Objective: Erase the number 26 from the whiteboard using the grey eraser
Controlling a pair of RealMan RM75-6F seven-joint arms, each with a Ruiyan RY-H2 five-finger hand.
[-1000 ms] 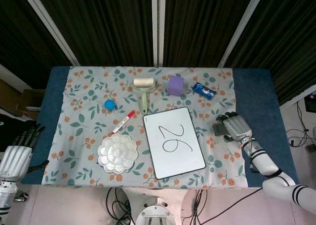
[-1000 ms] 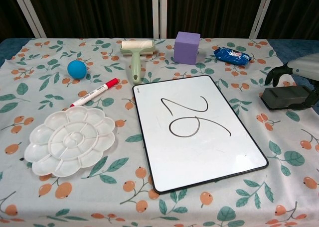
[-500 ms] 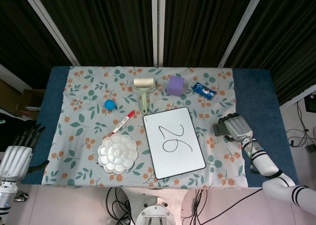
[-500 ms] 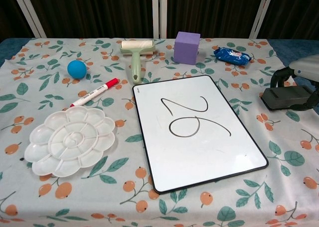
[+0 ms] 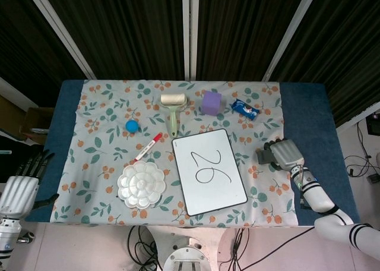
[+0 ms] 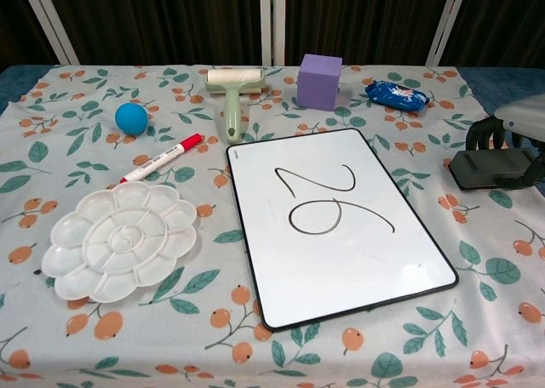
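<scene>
The whiteboard [image 5: 228, 191] [image 6: 383, 273] lies flat in the middle of the table with a black "26" [image 5: 208, 167] [image 6: 330, 201] written on it. To its right sits the grey eraser [image 5: 265, 156] [image 6: 487, 168]. My right hand [image 5: 286, 154] [image 6: 515, 124] is on top of the eraser, fingers curled over its far edge and its thumb at the near right side, gripping it. My left hand [image 5: 19, 185] hangs off the table's left edge, fingers apart, holding nothing; only the head view shows it.
A white paint palette [image 6: 119, 239] and a red marker [image 6: 162, 158] lie left of the board. Along the back are a blue ball [image 6: 131, 117], a green lint roller [image 6: 232, 94], a purple cube [image 6: 319, 80] and a blue packet [image 6: 396, 94].
My right hand's fingers have closed down around the eraser, which has shifted slightly. The left hand and the board are unchanged.
</scene>
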